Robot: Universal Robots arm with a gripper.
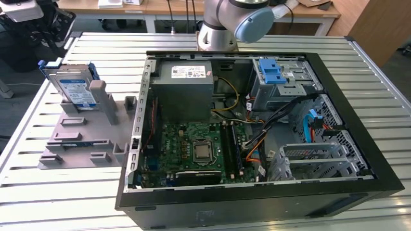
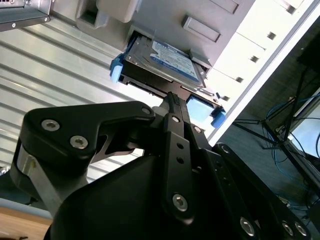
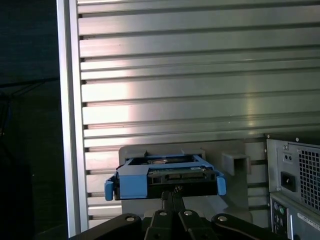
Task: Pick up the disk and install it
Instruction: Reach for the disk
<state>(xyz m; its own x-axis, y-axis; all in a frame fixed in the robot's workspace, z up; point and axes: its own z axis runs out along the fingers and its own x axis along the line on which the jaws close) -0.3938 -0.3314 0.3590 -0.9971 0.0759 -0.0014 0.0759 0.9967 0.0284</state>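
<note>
The disk [image 1: 75, 90], a silver drive with a white-and-blue label in a blue bracket, stands on edge in the grey plastic holder block [image 1: 83, 137] at the exterior view's left. Both wrist views show the disk [image 2: 165, 60] [image 3: 167, 177] end-on just ahead of my gripper [image 2: 171, 102] [image 3: 173, 194]. The black fingers are pressed together, shut, with their tips at the disk's near edge. I cannot tell whether they touch it. The grey drive cage with the blue latch [image 1: 277, 77] sits in the open computer case's far right corner.
The open black computer case [image 1: 359, 190] lies on the slatted metal table [image 1: 64, 192], with motherboard, power supply [image 1: 183, 89] and loose cables inside. The arm's base [image 1: 218, 33] stands behind the case. The table edge runs close beside the holder.
</note>
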